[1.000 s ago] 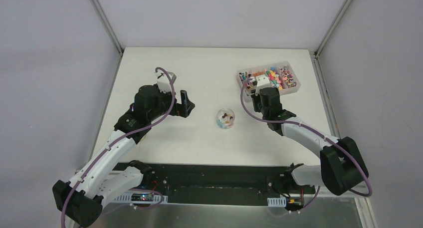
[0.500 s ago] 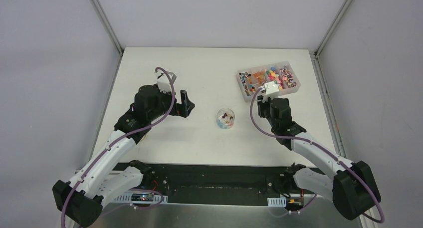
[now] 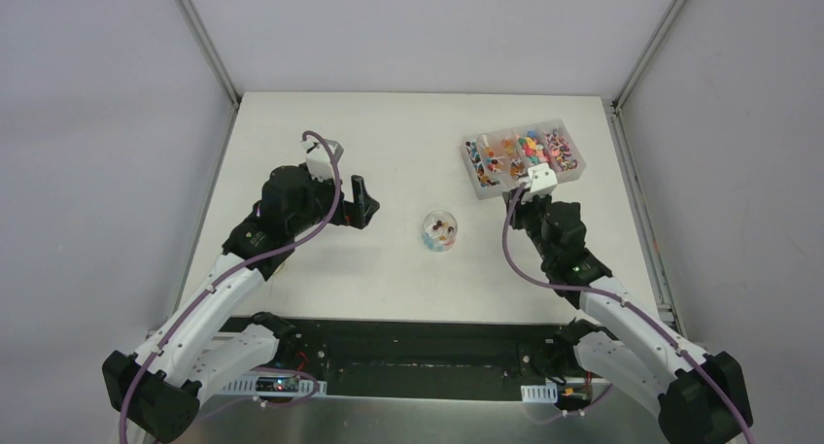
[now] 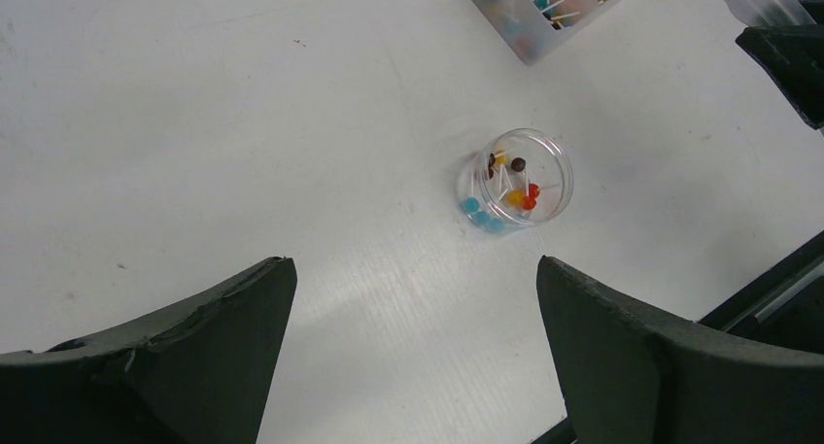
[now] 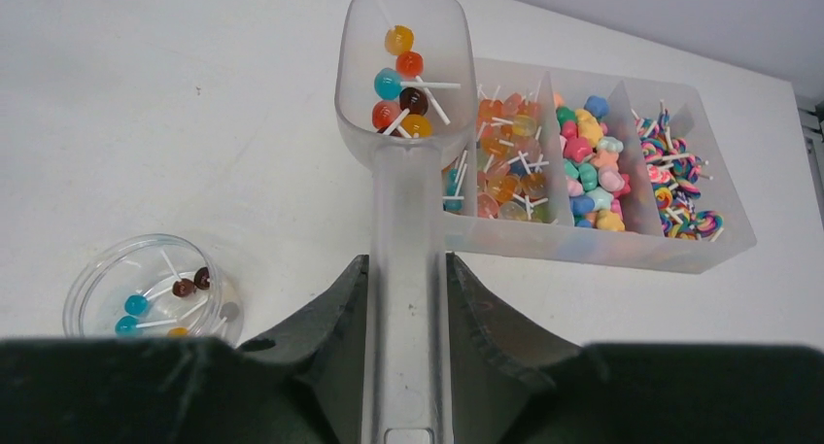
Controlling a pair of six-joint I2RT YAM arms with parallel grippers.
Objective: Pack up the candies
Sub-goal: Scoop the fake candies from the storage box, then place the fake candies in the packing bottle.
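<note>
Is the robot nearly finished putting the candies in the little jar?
Not yet. A few lollipops already sit in the jar. The right gripper holds the scoop with a load of candies, not yet tipped in. The tray holds plenty more, and the left gripper hangs open, empty.

Bright diffuse light, faint soft shadows, overhead view sharp, wrist-view foregrounds perhaps slightly soft

The candies (image 5: 583, 153), tiny bright sweets and lollipops, mostly fill a divided box (image 5: 583, 246). Some lie in the scoop (image 5: 406, 230), some in the jar (image 5: 107, 267).
</note>
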